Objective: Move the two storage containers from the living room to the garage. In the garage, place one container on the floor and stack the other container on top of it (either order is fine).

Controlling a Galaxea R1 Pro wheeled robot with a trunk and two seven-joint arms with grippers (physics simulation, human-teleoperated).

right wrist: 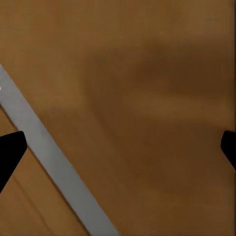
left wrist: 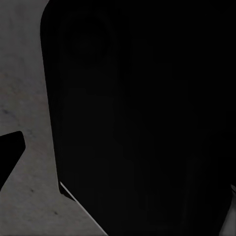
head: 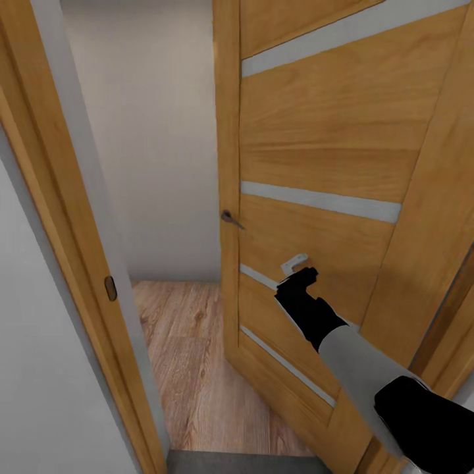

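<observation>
- The right gripper (head: 301, 273) is stretched out against the orange-wood door (head: 329, 131); its tip is touching or all but touching the panel, between two of the frosted strips (head: 316, 201).
- In the right wrist view the two black fingertips (right wrist: 9, 152) sit at opposite edges with the door panel (right wrist: 147, 98) filling the space between them, so the jaws stand wide apart, holding nothing.
- A frosted strip (right wrist: 49, 152) crosses just beside one fingertip.
- The door handle (head: 230, 218) lies up and to the left of the jaws, apart from them.
- Past the door edge lies a light wood plank floor (head: 191, 355); a band of grey concrete floor (head: 243, 463) lies at the threshold.
- The left wrist view shows a dark body (left wrist: 147, 118) over grey concrete (left wrist: 24, 73); whether those jaws are open or closed I cannot tell.
</observation>
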